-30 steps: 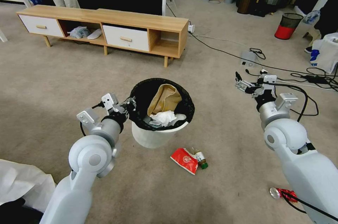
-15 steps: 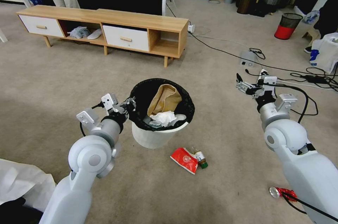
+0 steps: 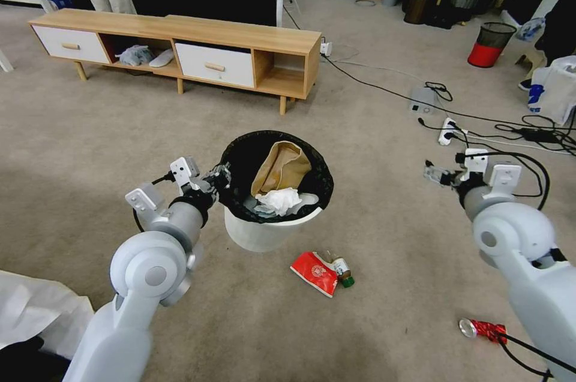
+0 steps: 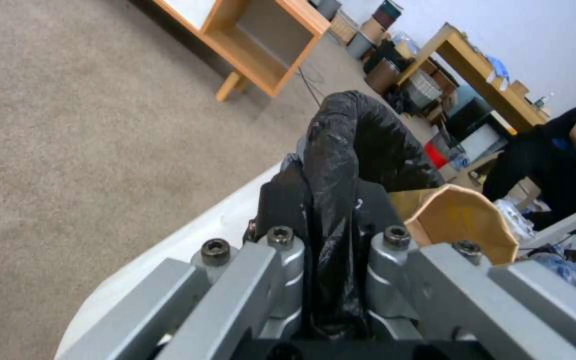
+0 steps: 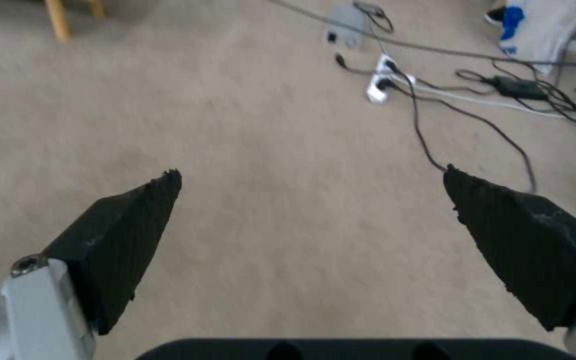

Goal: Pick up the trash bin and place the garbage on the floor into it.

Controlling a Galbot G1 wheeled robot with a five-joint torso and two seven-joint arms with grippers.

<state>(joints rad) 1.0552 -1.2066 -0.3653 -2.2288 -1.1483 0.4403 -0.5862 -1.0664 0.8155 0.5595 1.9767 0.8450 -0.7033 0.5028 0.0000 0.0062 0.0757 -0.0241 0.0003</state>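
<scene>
left gripper [image 3: 219, 180] fingers clamped on trash bin [image 3: 264, 232] rim's black liner, right gripper [image 5: 311, 185] fingers spread wide above carpet, red packet [image 3: 315, 272] beside bin

The packet [image 3: 314, 273] lies before the trash bin [image 3: 264, 232], can [image 3: 482, 329] far right.

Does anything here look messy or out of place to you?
Yes. Litter lies on the carpet: a red packet touching a small brown bottle just in front of the bin, and a crushed red can nearer the robot. The bin also sits tilted, its rim clamped by the left gripper.
</scene>
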